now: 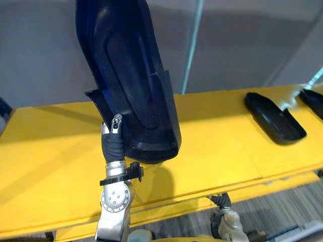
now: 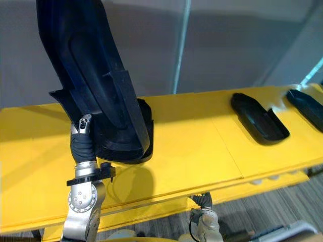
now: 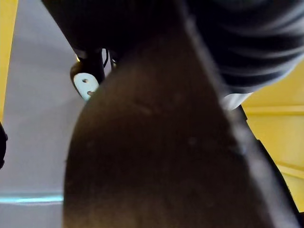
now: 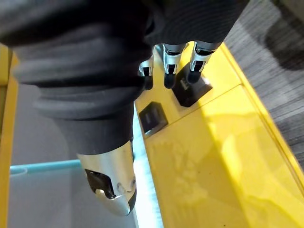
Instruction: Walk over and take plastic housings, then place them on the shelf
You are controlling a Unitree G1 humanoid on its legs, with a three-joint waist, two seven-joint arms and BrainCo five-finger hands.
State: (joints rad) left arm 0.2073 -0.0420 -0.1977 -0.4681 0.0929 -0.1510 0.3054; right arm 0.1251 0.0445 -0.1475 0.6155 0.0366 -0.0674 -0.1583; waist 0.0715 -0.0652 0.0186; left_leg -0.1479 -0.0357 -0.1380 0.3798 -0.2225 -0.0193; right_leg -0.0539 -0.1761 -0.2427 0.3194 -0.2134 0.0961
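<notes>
Left hand (image 1: 113, 137) holds the plastic housing (image 1: 136, 75) upright and slightly tilted. Its thumb is pinched against the housing's side flange; the remaining fingers are hidden behind the part. The housing's lower end hangs just above the yellow shelf (image 1: 212, 146), casting a shadow on it. A second housing (image 1: 275, 118) lies flat on the shelf to the right, well apart, and a third housing (image 1: 314, 101) lies beyond it at the frame edge. A broad bare stretch of shelf lies between the held part and the second housing. The grey wall (image 1: 242, 45) stands behind the shelf's rear edge. Right hand (image 4: 170, 59) hangs with fingers straight, holding nothing.
</notes>
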